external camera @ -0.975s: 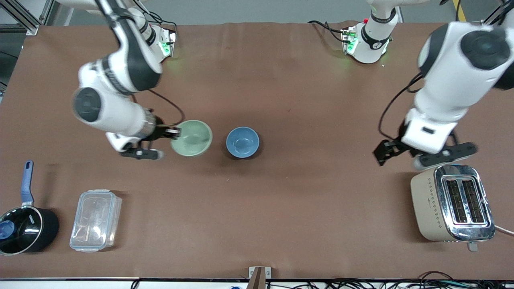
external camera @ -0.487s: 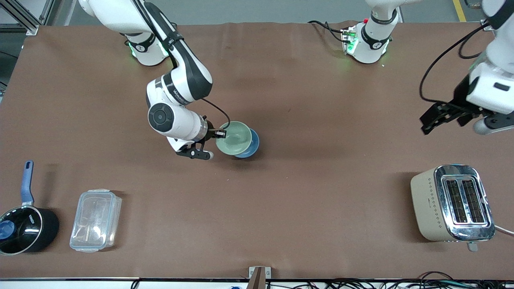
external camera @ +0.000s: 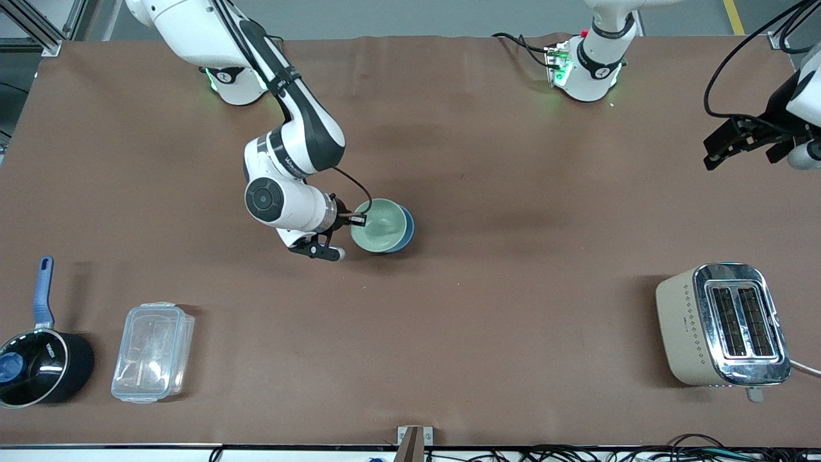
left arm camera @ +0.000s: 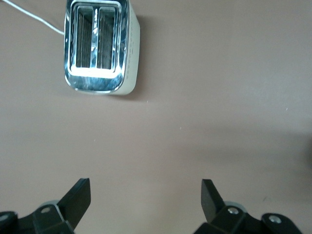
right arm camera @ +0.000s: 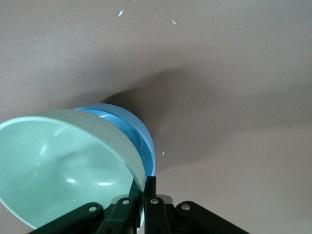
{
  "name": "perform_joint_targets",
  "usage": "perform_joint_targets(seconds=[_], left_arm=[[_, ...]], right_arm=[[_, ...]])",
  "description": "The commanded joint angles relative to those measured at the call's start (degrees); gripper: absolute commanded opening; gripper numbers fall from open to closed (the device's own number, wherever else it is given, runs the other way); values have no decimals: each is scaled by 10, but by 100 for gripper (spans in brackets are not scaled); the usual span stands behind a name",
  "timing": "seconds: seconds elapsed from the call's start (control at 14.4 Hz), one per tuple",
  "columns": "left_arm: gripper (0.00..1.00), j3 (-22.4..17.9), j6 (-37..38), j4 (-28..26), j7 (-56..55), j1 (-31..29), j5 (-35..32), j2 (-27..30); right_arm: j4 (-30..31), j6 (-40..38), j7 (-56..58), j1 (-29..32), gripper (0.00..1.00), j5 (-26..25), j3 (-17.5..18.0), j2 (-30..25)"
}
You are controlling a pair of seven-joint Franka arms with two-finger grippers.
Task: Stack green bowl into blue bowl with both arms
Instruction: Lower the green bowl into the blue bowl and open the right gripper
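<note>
The right wrist view shows what the front view blurs: the right gripper (right arm camera: 141, 207) is clamped on the rim of the smooth pale mint-green bowl (right arm camera: 63, 168), which tilts into the light-blue bowl (right arm camera: 129, 129). From the front, the green bowl (external camera: 378, 224) covers most of the blue bowl (external camera: 405, 232) mid-table. The left gripper (left arm camera: 146, 202), fingers spread wide, hangs over bare brown tabletop (left arm camera: 219, 87) with the beige and chrome toaster (left arm camera: 101, 48) well apart. A black saucepan (external camera: 38, 366) and a clear plastic container (external camera: 152, 351) sit toward the right arm's end, nearer the front camera.
</note>
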State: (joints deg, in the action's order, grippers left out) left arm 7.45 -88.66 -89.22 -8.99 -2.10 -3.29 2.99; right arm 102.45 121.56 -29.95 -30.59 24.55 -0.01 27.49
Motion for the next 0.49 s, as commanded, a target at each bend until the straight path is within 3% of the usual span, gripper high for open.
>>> perform_joint_targets(seconds=[0.0, 0.42], left_arm=[[100, -16, 9, -27, 14, 10, 16, 27], [100, -9, 5, -38, 4, 9, 18, 31]], right_arm=[[-2, 9, -2, -12, 5, 15, -6, 8], [-2, 12, -2, -20, 7, 15, -6, 18]])
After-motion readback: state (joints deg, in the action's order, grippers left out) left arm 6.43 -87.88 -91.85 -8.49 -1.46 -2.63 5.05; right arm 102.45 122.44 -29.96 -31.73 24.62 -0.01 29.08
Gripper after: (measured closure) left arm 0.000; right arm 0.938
